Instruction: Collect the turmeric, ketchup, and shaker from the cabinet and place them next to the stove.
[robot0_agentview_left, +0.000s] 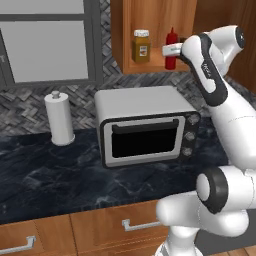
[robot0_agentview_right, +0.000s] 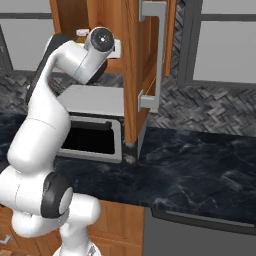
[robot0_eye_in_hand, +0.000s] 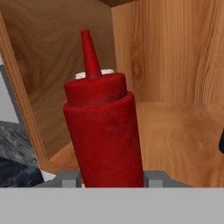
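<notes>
A: Where is the ketchup bottle (robot0_eye_in_hand: 103, 127) located, and how is it related to the gripper (robot0_eye_in_hand: 112, 178)?

B: The ketchup bottle is seen held upright in the air, just in front of the cabinet shelf board's front edge. In the hand view it stands directly between the two grey fingertips (robot0_eye_in_hand: 70, 179), whose tops are seen at either side of its base. The jaws are drawn in narrowly about the bottle; contact appears to be made, so a grip on the ketchup is judged to be in place, and the bottle is already lifted off the shelf.

A: What is shown on the shelf?

B: The turmeric jar (robot0_agentview_left: 141, 46) is seen toward the left end of the shelf in the left base view, just beside the ketchup and apart from it. A dark shape is cut off at the right edge of the hand view; whether it is the shaker cannot be told.

A: How should the step in hand be carried out well?

B: The bottle should be kept vertical and withdrawn straight away from the shelf's front edge, so that the base is not knocked. The turmeric jar should be given clearance. The toaster oven (robot0_agentview_left: 145, 125) on the dark countertop (robot0_agentview_left: 50, 170) lies below the cabinet (robot0_agentview_left: 155, 30), so descent should be delayed until it is cleared.
</notes>
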